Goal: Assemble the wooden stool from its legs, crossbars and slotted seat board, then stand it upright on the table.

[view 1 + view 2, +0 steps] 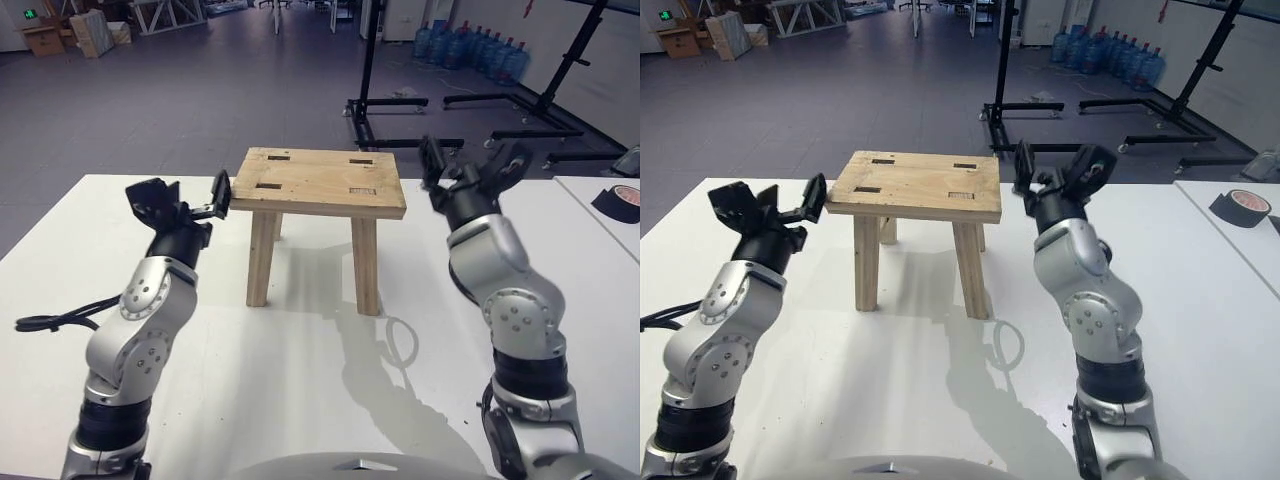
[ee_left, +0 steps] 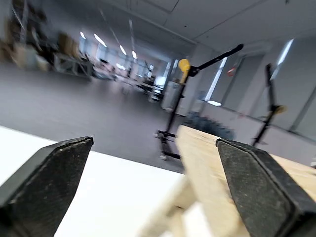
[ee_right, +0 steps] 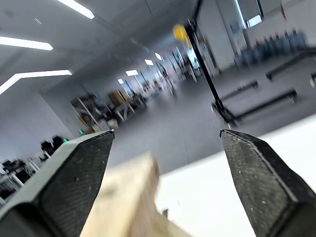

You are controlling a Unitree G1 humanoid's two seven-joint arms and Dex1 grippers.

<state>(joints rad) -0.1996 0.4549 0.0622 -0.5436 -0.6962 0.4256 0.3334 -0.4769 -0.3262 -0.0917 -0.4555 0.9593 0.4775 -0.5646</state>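
The wooden stool stands upright on the white table, its slotted seat board on top and its legs down. My left gripper hovers open just left of the seat's edge, one fingertip close to the board. My right gripper is open just right of the seat, raised at about seat height. In the left wrist view the seat edge lies between the dark pads. In the right wrist view a blurred corner of the stool shows between the open pads.
A roll of black tape lies at the table's far right. A black cable trails near my left arm. Black metal stands and blue water bottles are on the floor beyond the table.
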